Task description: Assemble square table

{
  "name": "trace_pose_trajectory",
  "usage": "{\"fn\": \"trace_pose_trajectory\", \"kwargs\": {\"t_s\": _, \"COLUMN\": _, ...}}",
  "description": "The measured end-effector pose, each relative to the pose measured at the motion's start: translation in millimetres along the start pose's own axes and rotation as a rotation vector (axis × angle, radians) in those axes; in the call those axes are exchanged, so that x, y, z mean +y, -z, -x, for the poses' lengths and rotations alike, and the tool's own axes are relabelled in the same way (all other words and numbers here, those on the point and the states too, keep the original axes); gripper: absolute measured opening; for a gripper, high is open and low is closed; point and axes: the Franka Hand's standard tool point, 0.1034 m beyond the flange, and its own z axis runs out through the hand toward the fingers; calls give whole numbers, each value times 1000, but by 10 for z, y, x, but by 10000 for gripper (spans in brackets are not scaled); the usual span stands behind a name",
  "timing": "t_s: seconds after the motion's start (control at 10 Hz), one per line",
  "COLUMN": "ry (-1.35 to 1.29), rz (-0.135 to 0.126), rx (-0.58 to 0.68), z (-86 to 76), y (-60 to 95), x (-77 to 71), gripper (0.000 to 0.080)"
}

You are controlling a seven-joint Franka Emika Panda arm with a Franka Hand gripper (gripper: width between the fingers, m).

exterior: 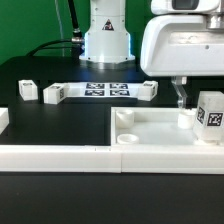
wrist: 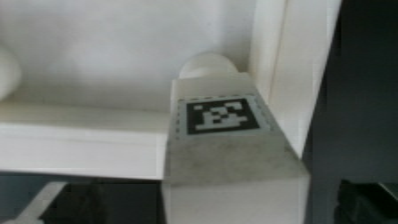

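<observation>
So one tagged white leg block [exterior: 210,118] stands at the white rimmed tabletop's [exterior: 160,132] three o'clock; other blocks [exterior: 27,90] loose; our gripper [exterior: 192,98] gapes, empty.

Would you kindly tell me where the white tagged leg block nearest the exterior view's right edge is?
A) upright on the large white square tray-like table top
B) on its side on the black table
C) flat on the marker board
A: the white tagged leg block stands upright on the large white square tray-like table top, close to its raised rim in the wrist view.
</observation>
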Motion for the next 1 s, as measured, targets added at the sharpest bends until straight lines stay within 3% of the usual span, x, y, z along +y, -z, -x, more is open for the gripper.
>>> {"fn": "trace_pose_trajectory", "kwargs": {"t_s": 0.1, "ry": -11, "rz": 0, "rx": 0, "z": 1, "y": -3, "x": 3, "gripper": 649}}
{"fn": "trace_pose_trajectory", "kwargs": {"t_s": 0.3, "ry": -34, "rz": -1, "rx": -1, "z": 2, "y": -4, "x": 3, "gripper": 402}}
{"fn": "trace_pose_trajectory", "kwargs": {"t_s": 0.4, "ry": -102, "rz": -2, "rx": -1, "z": 2, "y": -5, "x": -1, "gripper": 402}}
{"fn": "trace_pose_trajectory", "kwargs": {"t_s": 0.5, "ry": -171, "rz": -4, "rx": -1, "z": 3, "y": -6, "x": -3, "gripper": 288}}
{"fn": "trace_pose_trajectory", "kwargs": {"t_s": 0.7, "ry": -324, "rz": -2, "rx": -1, "z": 3, "y": -7, "x": 11, "gripper": 288}}
{"fn": "trace_pose_trajectory", "kwargs": {"t_s": 0.9, "ry": -645, "rz": 9, "rx": -8, "z": 20, "y": -16, "x": 44, "gripper": 288}}
{"fn": "trace_pose_trajectory", "kwargs": {"t_s": 1.0, "ry": -845, "rz": 2, "rx": -32, "z": 27, "y": -15, "x": 69, "gripper": 288}}
